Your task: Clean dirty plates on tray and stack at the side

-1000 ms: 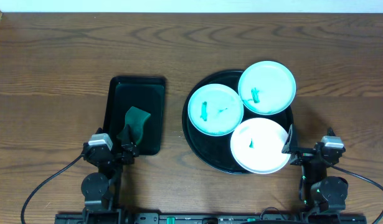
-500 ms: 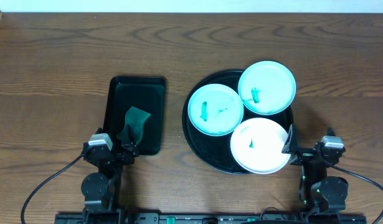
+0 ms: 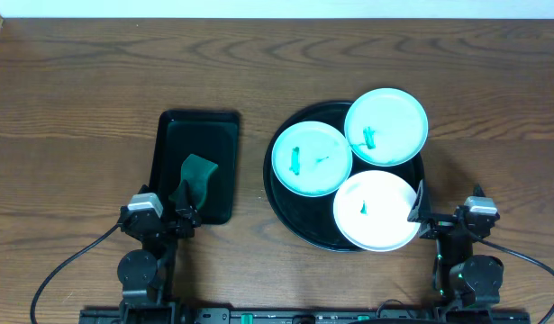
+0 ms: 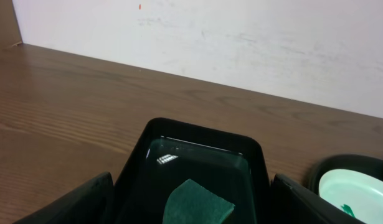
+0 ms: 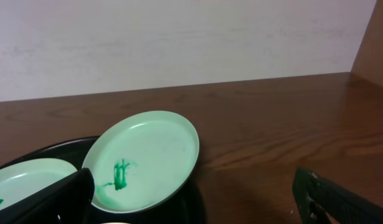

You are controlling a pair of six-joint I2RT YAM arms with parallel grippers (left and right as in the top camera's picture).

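Three plates lie on the round black tray (image 3: 290, 211): a mint plate (image 3: 312, 158) at its left, a mint plate (image 3: 386, 126) at the back right, both with green smears, and a white plate (image 3: 377, 210) with a small green spot at the front right. My right gripper (image 3: 448, 214) stands open just right of the white plate, touching nothing. Its wrist view shows the back mint plate (image 5: 147, 155) ahead between the open fingers (image 5: 340, 199). My left gripper (image 3: 162, 209) is open at the near end of the rectangular tray, with nothing held.
A green sponge (image 3: 196, 175) lies in the rectangular black tray (image 3: 173, 135) left of the round tray; the left wrist view shows the sponge (image 4: 197, 204) right ahead. Bare wood-grain tabletop (image 3: 493, 108) surrounds both trays. A pale wall runs along the far edge.
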